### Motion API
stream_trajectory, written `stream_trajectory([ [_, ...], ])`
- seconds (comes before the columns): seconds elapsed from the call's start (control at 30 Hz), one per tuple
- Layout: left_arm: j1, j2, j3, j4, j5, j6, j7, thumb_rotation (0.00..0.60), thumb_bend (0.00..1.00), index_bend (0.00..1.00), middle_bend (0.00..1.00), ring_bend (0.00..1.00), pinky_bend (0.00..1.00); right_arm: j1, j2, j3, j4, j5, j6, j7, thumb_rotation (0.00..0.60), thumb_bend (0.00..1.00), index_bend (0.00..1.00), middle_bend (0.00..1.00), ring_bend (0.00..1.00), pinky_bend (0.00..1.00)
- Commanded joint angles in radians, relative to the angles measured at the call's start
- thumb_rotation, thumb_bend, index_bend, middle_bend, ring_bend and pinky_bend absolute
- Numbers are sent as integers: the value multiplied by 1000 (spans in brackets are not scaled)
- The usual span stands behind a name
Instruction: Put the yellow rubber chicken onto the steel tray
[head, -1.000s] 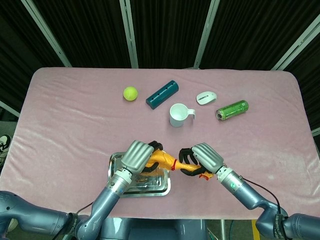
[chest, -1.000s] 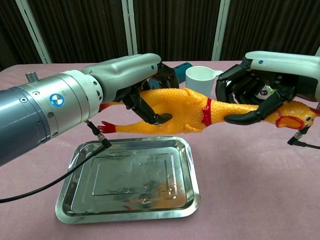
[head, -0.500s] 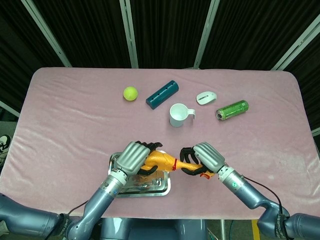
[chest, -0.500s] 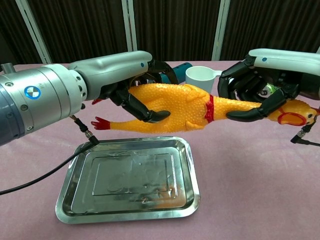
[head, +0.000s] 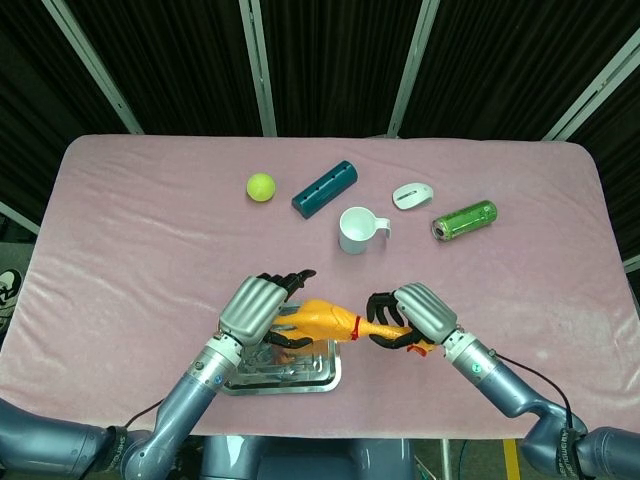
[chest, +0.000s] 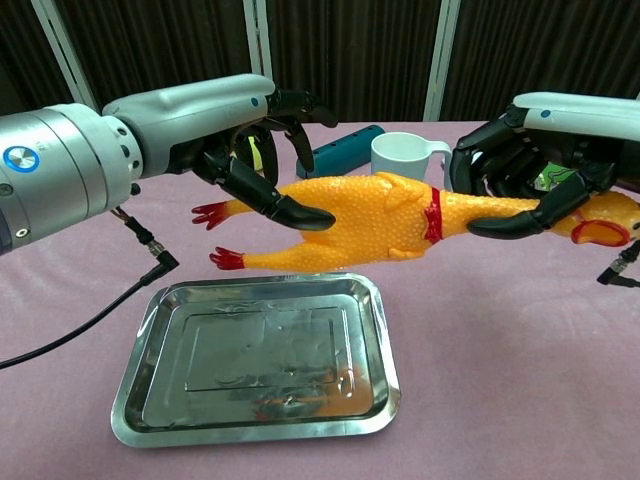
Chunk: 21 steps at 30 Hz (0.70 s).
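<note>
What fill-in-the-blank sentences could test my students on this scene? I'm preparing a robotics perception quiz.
1. The yellow rubber chicken is held above the steel ____.
2. The right hand grips the chicken near its ____ end.
3. The steel tray lies on a ____ tablecloth.
4. The white mug stands beside a ____ tube.

Missing words: tray; head; pink; teal
</note>
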Motion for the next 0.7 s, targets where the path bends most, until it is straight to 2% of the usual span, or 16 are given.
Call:
stream_trajectory([
  [0.03, 7, 12, 3, -10, 8, -7, -18, 394, 0, 99, 245, 351, 396, 0, -2, 0, 5, 3, -1, 0, 600, 816, 1000, 790, 763, 880],
  [0.2, 8, 19, 7, -10, 15, -8, -14, 393, 0, 99, 248, 351, 396, 2, -9, 3, 11, 7, -1, 5, 600, 817, 1000, 790, 763, 881],
  [0.53, -20, -22, -8, 15, -41, -20, 26, 393, 12, 147, 284, 352, 398, 8, -4, 11, -7, 0, 6, -5, 600, 817, 1000, 790, 763, 881],
  [0.6, -26, -33, -13, 22, -54, -22, 32, 389, 62, 171, 304, 357, 403, 9, -3, 11, -9, 0, 7, -7, 600, 817, 1000, 790, 763, 881],
  [0.7, -37, -51, -19, 32, -67, -21, 45, 393, 218, 249, 383, 408, 443, 9, -1, 11, -13, -1, 8, -6, 600, 817, 1000, 789, 763, 881],
])
